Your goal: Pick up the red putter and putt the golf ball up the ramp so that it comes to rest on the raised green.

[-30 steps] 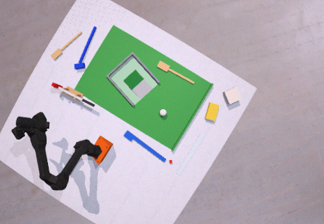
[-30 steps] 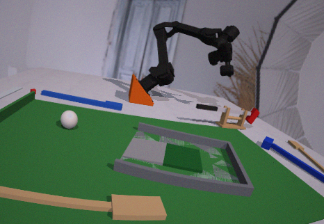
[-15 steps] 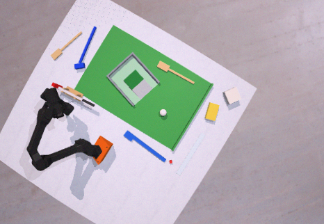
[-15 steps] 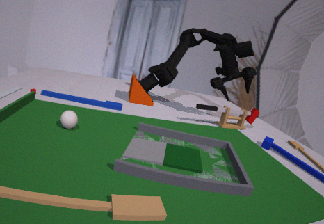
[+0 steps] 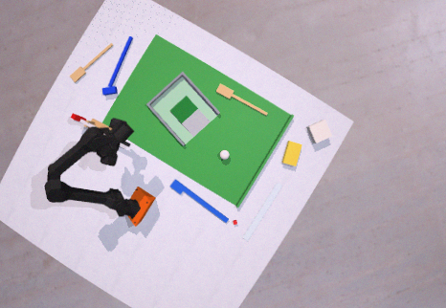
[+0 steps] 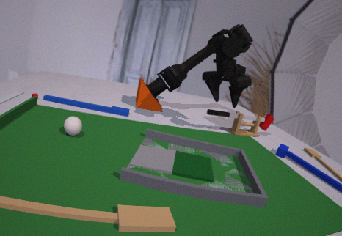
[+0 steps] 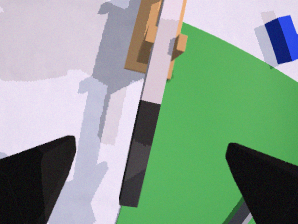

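The red putter (image 5: 76, 117) (image 6: 267, 122) (image 7: 150, 120) rests on a wooden stand (image 6: 238, 130) (image 7: 134, 55), with a red head, a pale shaft and a black grip. My gripper (image 6: 225, 103) (image 7: 154, 148) is open and empty above the black grip, which shows between the fingertips in the wrist view. The white golf ball (image 5: 224, 155) (image 6: 73, 125) sits on the green mat (image 5: 158, 55) (image 6: 40, 155). The grey ramp (image 5: 197, 122) (image 6: 152, 159) leads to the dark green square (image 5: 184, 108) (image 6: 192, 166), the raised green, inside grey walls.
A blue putter (image 5: 121, 64) (image 6: 312, 168) and a wooden one (image 5: 91, 63) lie beyond the stand. Another wooden club (image 5: 244, 101) (image 6: 147, 218) lies on the mat. A blue club (image 5: 201, 202) (image 6: 84, 105) lies off the mat, along its edge. Yellow (image 5: 292, 154) and pale (image 5: 320, 131) blocks stand past the mat's raised edge.
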`<state>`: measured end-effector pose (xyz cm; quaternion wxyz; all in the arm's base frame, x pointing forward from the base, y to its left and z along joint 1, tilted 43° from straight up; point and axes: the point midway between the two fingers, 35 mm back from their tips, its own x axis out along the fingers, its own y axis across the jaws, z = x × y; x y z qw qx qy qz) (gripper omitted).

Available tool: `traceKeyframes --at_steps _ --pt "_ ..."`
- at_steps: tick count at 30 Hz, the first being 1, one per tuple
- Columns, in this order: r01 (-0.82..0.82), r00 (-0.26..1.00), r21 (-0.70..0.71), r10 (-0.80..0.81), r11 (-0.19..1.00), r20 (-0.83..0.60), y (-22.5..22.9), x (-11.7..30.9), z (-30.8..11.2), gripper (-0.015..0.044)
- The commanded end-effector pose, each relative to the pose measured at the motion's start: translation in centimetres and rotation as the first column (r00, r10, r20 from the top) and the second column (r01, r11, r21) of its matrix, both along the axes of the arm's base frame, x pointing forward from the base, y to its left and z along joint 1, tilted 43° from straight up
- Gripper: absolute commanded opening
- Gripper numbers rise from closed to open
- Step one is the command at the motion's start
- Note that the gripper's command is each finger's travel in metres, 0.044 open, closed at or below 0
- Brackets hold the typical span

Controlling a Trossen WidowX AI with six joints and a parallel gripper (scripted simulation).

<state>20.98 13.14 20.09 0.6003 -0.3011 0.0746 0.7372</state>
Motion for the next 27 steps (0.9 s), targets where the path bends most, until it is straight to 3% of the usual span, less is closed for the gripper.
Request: traceKeyframes --at_steps 1,27 --pt "0.057 0.985 -0.031 -0.061 0.998 -0.163 -1.4 0.3 -0.9 0.044" --pt "0.057 0.985 -0.029 -0.061 0.998 -0.162 1.7 -0.2 -4.2 0.044"
